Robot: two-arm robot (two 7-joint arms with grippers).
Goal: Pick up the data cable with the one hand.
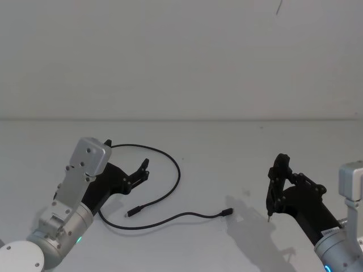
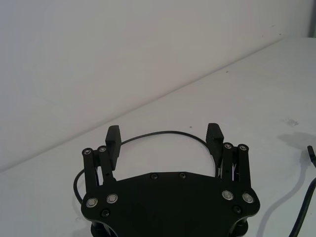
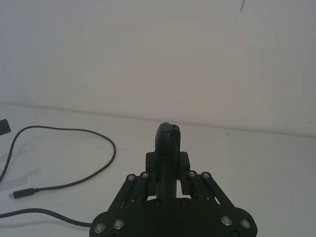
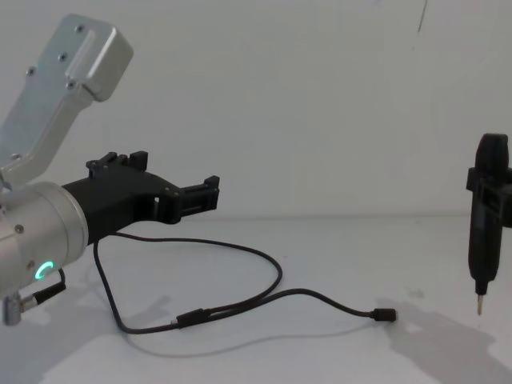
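The left tool hangs above the counter with its two short fingers spread wide and nothing between them. From the left wrist view, an arc of the cable runs across the gap between the fingers, farther off and lower down. The cable lies flat on the counter in a loose loop. One plug sits near the middle and the other points toward the right tool. The right tool is off to the side, well apart from the cable and clamped on an upright screwdriver. I judge the task to be at the approach stage: the cable has not yet been gripped or lifted, so lowering, closing and raising are left.
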